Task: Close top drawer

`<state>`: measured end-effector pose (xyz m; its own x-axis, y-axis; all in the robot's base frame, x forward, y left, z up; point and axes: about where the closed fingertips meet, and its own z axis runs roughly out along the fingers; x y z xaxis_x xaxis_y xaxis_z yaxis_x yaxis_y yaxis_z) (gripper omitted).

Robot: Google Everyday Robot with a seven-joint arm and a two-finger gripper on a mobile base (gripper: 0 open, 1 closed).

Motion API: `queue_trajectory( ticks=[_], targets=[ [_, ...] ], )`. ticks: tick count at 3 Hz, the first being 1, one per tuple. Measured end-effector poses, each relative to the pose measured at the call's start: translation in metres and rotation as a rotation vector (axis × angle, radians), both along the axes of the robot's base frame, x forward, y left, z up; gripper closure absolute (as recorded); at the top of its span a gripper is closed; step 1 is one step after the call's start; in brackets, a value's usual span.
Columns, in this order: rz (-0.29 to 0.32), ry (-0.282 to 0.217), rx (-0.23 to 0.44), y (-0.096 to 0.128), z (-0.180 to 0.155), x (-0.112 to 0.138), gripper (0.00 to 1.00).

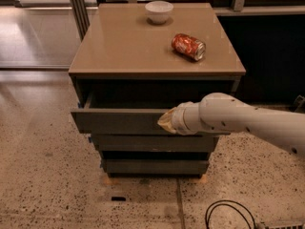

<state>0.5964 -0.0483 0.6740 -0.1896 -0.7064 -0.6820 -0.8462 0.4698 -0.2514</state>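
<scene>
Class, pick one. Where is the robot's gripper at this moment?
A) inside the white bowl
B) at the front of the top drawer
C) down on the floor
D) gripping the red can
B: the gripper is at the front face of the top drawer, which stands partly pulled out. The red can and white bowl sit apart from it on the cabinet top.

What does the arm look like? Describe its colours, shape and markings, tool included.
The arm is a thick, smooth white tube in rounded segments, with a few small dark dots near the wrist and a ribbed white collar. No cable or sleeve shows on it. The tool, at the front of the top drawer, is a tan-yellow tip that tapers forward.
</scene>
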Motion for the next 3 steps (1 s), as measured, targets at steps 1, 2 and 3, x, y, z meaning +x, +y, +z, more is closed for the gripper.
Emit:
queue_trajectory(
  ticks=[1, 2, 3],
  targets=[
    [-0.054, -0.022, -0.036, -0.005, -0.009, 0.012, 1.00],
    [-0.111, -0.090, -0.067, -0.013, -0.001, 0.026, 1.00],
    [-0.157, -0.150, -0.084, -0.025, 0.010, 0.037, 1.00]
  ],
)
